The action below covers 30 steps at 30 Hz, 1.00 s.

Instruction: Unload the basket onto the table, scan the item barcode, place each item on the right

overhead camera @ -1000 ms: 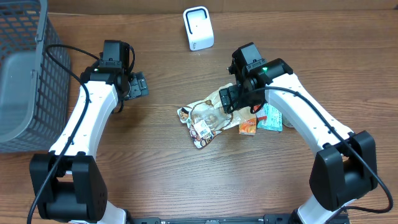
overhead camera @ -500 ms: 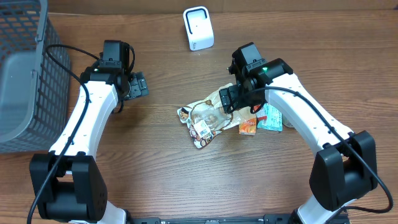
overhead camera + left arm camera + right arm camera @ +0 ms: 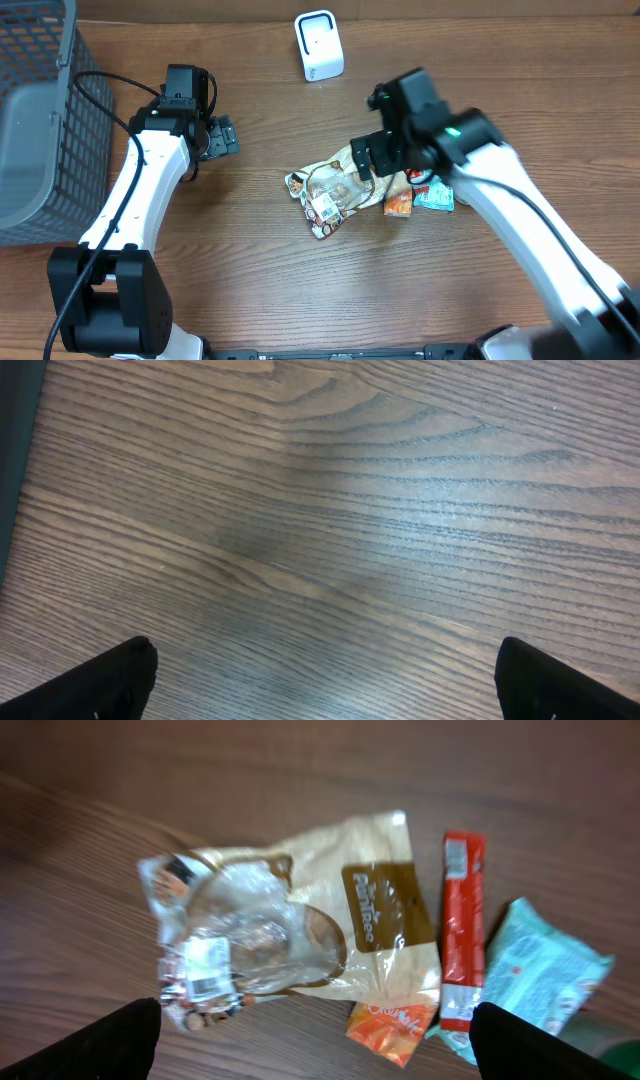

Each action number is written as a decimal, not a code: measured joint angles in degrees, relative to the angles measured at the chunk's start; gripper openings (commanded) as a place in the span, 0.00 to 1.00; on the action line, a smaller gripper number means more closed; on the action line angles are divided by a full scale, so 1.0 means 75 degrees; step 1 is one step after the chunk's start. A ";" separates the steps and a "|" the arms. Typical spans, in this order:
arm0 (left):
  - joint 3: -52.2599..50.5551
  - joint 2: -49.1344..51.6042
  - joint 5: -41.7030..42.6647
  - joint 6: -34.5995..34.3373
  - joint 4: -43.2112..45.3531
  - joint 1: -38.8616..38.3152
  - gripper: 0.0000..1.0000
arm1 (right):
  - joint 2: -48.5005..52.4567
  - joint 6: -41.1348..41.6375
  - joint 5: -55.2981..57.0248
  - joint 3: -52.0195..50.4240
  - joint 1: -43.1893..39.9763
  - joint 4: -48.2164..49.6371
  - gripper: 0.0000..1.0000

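Right claw (image 3: 368,155) is hanging wide open over the item pile at centre-right of the overhead frame, gripping nothing. Left claw (image 3: 222,137) is sitting equally wide over bare wooden counter (image 3: 330,510) at upper left, also empty. Target looks like the crinkly tan-and-clear plastic snack bag (image 3: 300,935), lying flat mid-frame in the right wrist view. Its white barcode sticker (image 3: 205,965) is facing up at the bag's lower left end. Judging it light, soft and slippery, with film crumpling under any squeeze. I'd be pinching the tan printed end at the bag's upper right, keeping off the sticker. Red slim stick packet (image 3: 462,930), orange sachet (image 3: 385,1020) and teal soft pack (image 3: 530,970) are crowding its right edge, so a sloppy pinch is risking dragging them along. White box-shaped scanner (image 3: 319,45) is standing at top centre, well apart
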 measured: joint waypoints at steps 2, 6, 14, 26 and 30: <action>0.0000 0.0000 0.0000 0.0000 0.0000 0.0000 1.00 | -0.0691 0.0003 0.0003 0.0000 -0.0015 0.0015 1.00; 0.0000 0.0000 0.0000 0.0000 0.0000 0.0000 1.00 | -0.2028 0.0006 0.0000 0.0000 -0.0050 0.0009 1.00; 0.0000 0.0000 0.0000 0.0000 -0.0003 0.0000 1.00 | -0.4570 0.0003 0.0003 -0.0003 -0.0047 -0.0335 1.00; 0.0000 0.0000 -0.0003 0.0000 0.0006 0.0000 1.00 | -0.9017 0.0006 0.0000 -0.2398 -0.0854 0.0877 1.00; 0.0000 0.0000 0.0000 0.0000 -0.0009 0.0000 1.00 | -1.0255 0.0006 -0.0003 -0.4272 -0.1259 0.2142 1.00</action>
